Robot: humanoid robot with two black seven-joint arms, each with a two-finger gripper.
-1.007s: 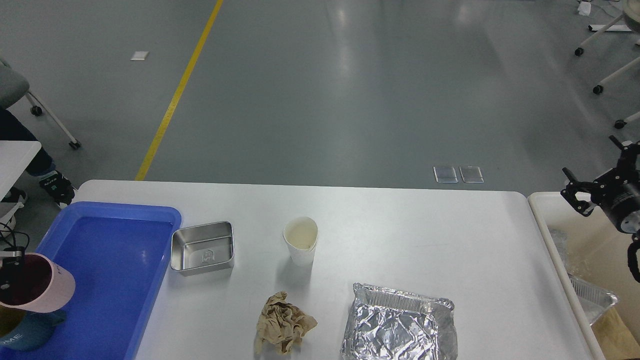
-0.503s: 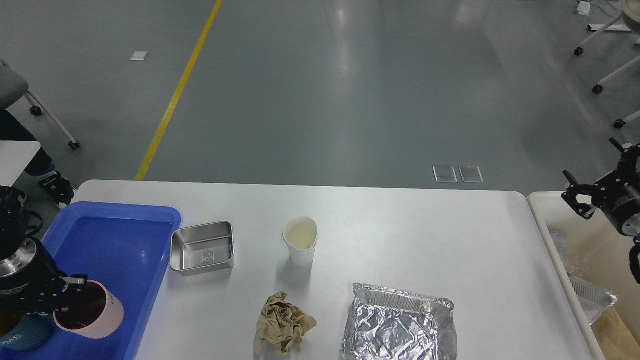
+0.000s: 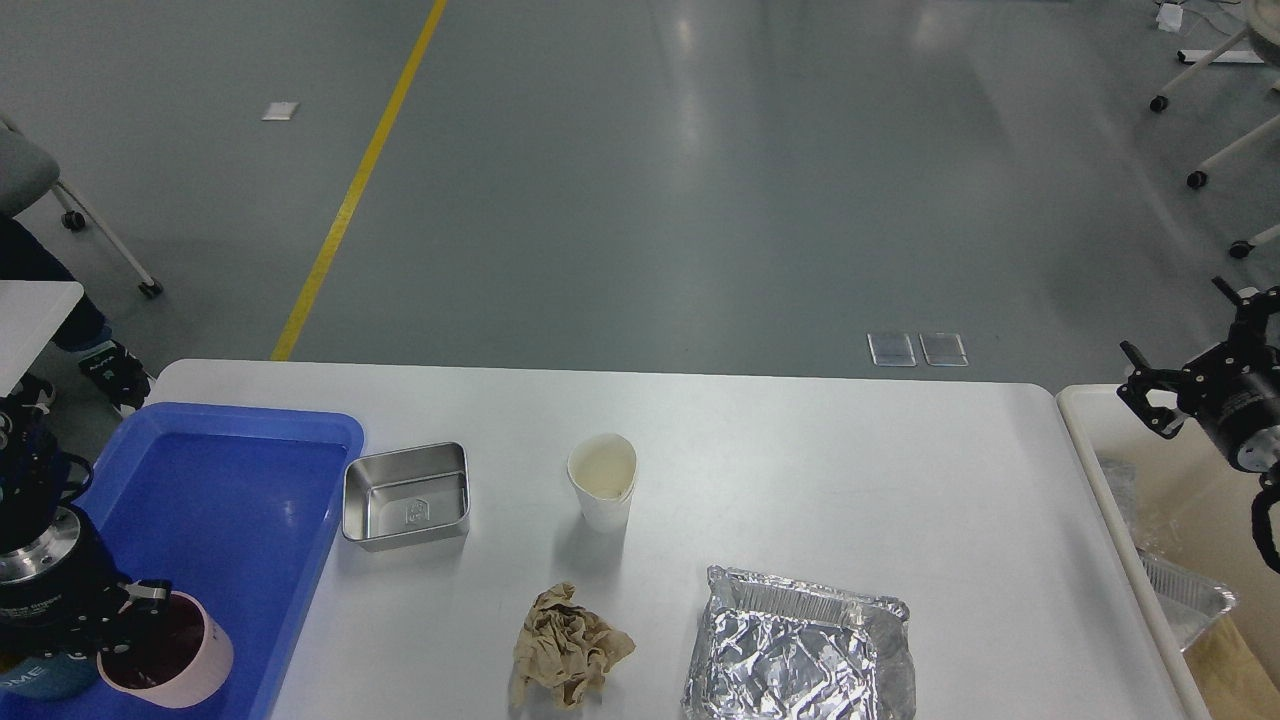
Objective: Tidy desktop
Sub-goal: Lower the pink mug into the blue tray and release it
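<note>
Desktop (image 3: 800, 470), L tool (image 3: 128, 608) on pink cup (image 3: 170, 665), grip unclear

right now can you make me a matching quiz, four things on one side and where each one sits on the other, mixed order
Things:
1. pink cup
2. steel tin
3. crumpled brown paper
4. foil container

Places:
A. near edge of the desktop, right of the crumpled paper
B. in the blue tray, at the left tool
C. just right of the blue tray's far end
D. in front of the white paper cup

Pairs: 1-B, 2-C, 3-D, 4-A
</note>
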